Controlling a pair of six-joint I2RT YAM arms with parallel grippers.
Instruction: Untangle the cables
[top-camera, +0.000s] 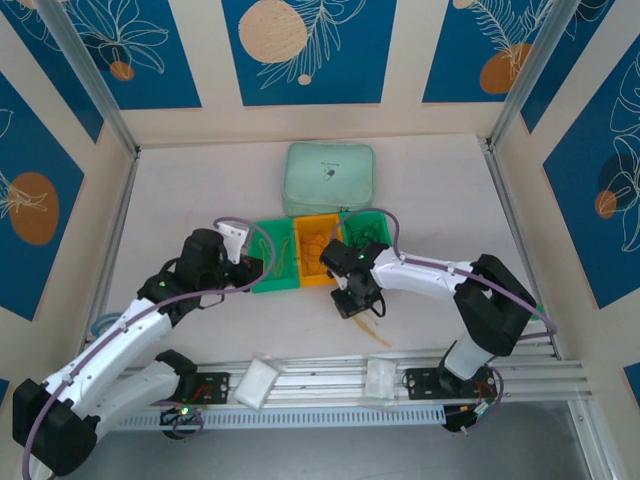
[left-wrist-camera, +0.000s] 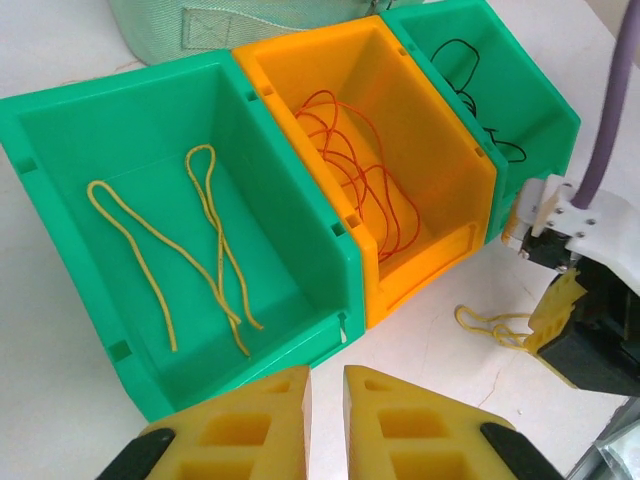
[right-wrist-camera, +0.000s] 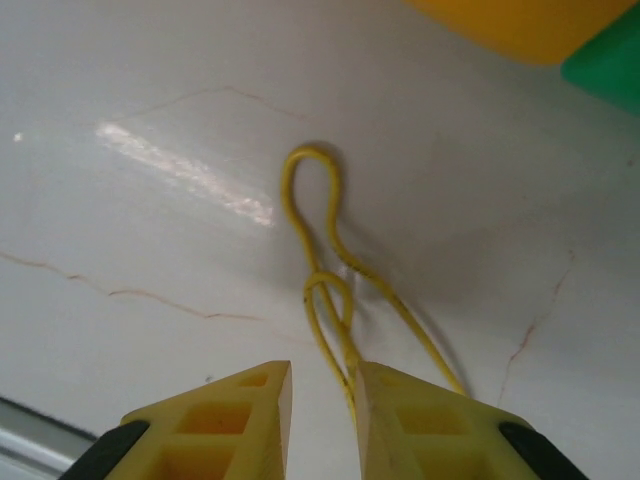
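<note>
Lying looped on the table (right-wrist-camera: 150, 100), yellow cable (right-wrist-camera: 335, 262), tail between the narrowly spread right gripper (right-wrist-camera: 323, 368)

Three bins are sitting on the counter (top-camera: 430, 200): two green bins (left-wrist-camera: 60, 200), one orange bin (left-wrist-camera: 440, 150). Three yellow cables (left-wrist-camera: 215, 240) are lying about, two binned, one loose cable (right-wrist-camera: 310, 152). One pouch (top-camera: 330, 178) is resting behind.

blue leaf-patterned wall panels (top-camera: 300, 50) surround a pale, faintly cracked table (top-camera: 430, 180).
</note>
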